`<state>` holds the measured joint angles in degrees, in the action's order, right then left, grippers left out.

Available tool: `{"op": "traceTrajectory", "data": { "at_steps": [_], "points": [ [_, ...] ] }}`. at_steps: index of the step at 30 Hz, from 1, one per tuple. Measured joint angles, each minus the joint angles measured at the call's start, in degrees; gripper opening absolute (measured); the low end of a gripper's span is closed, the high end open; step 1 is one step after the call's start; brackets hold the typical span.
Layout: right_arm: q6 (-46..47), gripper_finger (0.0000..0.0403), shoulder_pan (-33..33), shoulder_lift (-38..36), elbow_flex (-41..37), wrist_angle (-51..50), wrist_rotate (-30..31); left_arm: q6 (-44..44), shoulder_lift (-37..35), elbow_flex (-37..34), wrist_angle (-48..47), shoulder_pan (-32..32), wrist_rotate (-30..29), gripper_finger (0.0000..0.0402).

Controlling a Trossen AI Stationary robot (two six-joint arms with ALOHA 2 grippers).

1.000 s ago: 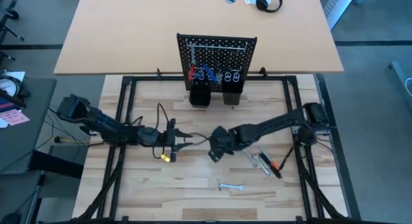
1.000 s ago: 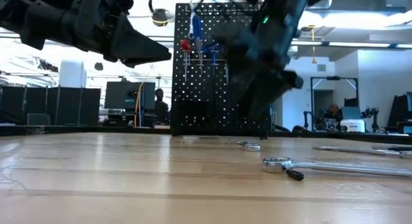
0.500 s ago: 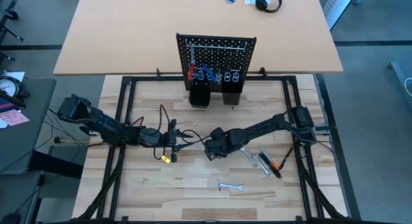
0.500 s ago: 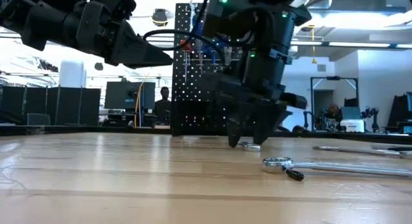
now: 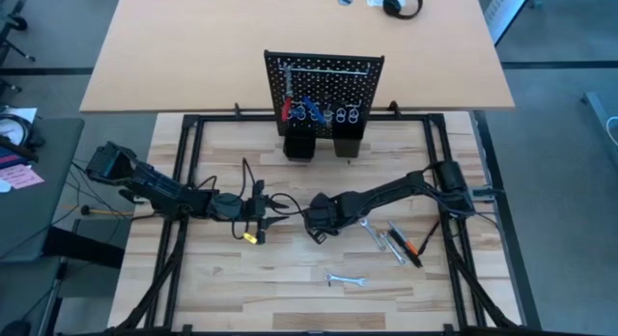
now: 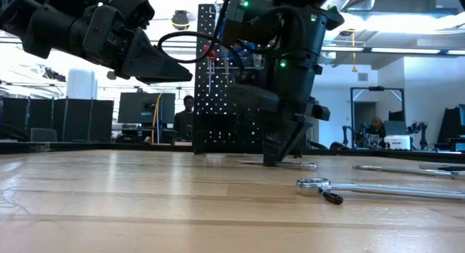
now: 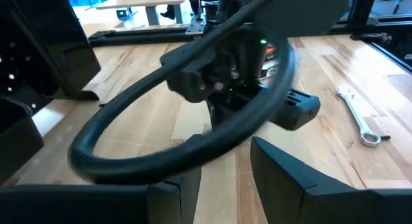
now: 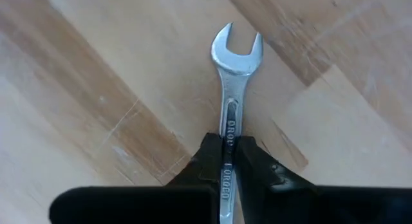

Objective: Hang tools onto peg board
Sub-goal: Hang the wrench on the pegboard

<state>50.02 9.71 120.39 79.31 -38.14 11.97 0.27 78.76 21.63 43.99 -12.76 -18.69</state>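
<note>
On the pale wooden table (image 5: 222,278), the right gripper (image 8: 226,161) was down at the surface with its fingers pinched on the shank of a silver wrench (image 8: 235,69), seemingly to lift it toward the peg board (image 5: 324,80) standing upright at the far edge. The left gripper (image 7: 222,166) hovered nearby above the table, part-open and empty, apparently waiting.

My right gripper (image 8: 226,161) is black, and the wrench (image 8: 234,89) between its fingers is bright silver. The counter (image 5: 290,278) is pale wood in butcher-block strips on a black frame. The peg board (image 5: 325,80) is black with rows of small holes, carrying red-handled and blue-handled tools (image 5: 301,110).
</note>
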Motion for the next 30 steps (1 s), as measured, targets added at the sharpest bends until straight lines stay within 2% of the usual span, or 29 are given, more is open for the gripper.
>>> {"op": "traceTrajectory", "data": {
  "at_steps": [4, 7, 12, 16, 25, 30],
  "points": [
    [-5.7, 0.0030, 1.0, -3.9, -0.4, 2.4, 4.0, -1.2, 0.0, 0.0, -1.0, 0.0, 0.0, 0.0125],
    [-10.1, 0.0009, 2.3, -7.5, -0.3, 5.4, 8.8, -2.3, 0.0, 0.0, -1.8, 0.0, 0.0, 0.0125],
    [-17.4, 0.0001, 4.8, -10.6, -0.1, 12.3, 14.6, -3.0, 0.0, 0.0, -2.1, 0.0, 0.0, 0.0125],
    [-20.5, 0.0001, 5.7, -11.7, 0.0, 15.8, 16.1, -2.9, 0.0, 0.0, -2.2, 0.0, -0.1, 0.0125],
    [-22.9, 0.0001, 6.1, -11.5, 0.0, 15.5, 19.5, -2.8, 0.1, -1.4, -4.1, 0.7, 0.4, 0.0125],
    [-23.1, 0.0001, 6.2, -11.4, 0.0, 15.6, 18.9, -5.3, 4.4, -2.2, -1.8, 3.4, 0.5, 0.0125]
  ]
}}
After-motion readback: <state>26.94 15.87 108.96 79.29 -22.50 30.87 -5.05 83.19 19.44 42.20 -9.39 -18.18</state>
